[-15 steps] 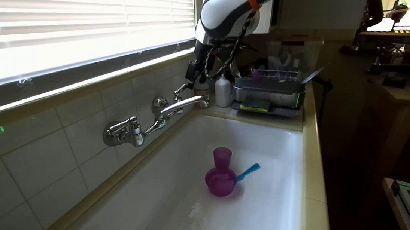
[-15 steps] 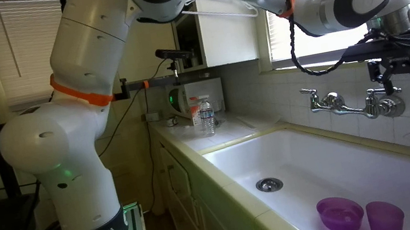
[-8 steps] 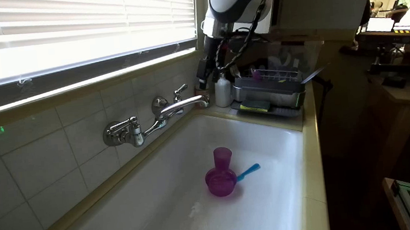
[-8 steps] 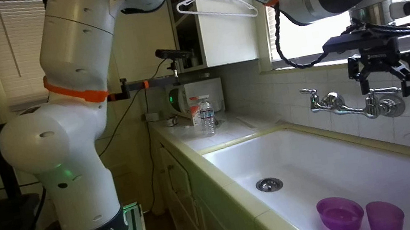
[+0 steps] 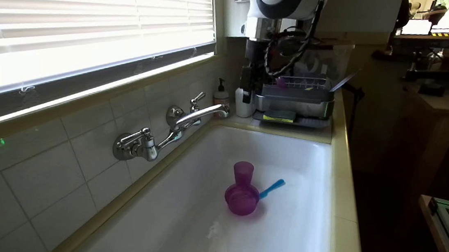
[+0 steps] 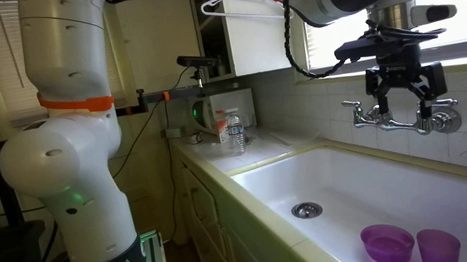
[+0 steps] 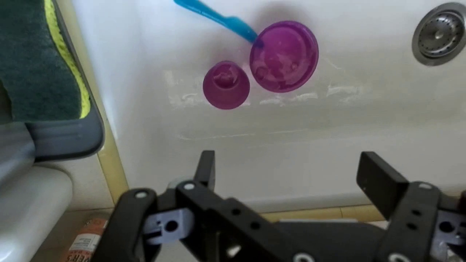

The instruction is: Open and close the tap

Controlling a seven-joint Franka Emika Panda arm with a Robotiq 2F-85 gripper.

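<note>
The chrome tap is mounted on the tiled wall above the sink, with its thin spout (image 5: 200, 114) reaching out over the basin in an exterior view. It has a near lever handle (image 5: 135, 135) and a far lever handle (image 5: 198, 98). The tap (image 6: 398, 125) also shows in an exterior view, partly behind my fingers. My gripper (image 5: 247, 95) is beyond the spout's end and apart from it. The gripper (image 6: 404, 109) points down with its fingers spread. In the wrist view the gripper (image 7: 287, 160) is open, with nothing between its fingertips; the tap is not clearly visible there.
The white sink (image 5: 168, 226) holds a purple cup (image 5: 244, 172), a purple bowl (image 5: 242, 202) and a blue handle (image 5: 272, 188). A dish rack (image 5: 295, 94), a white bottle (image 5: 242, 110), a soap bottle (image 5: 221, 97) and a sponge (image 5: 279, 115) stand close to the gripper.
The gripper has moved away from the far lever handle and the wall, rightward in one exterior view and leftward in the other. Its fingers stay spread. The tap looks the same.
</note>
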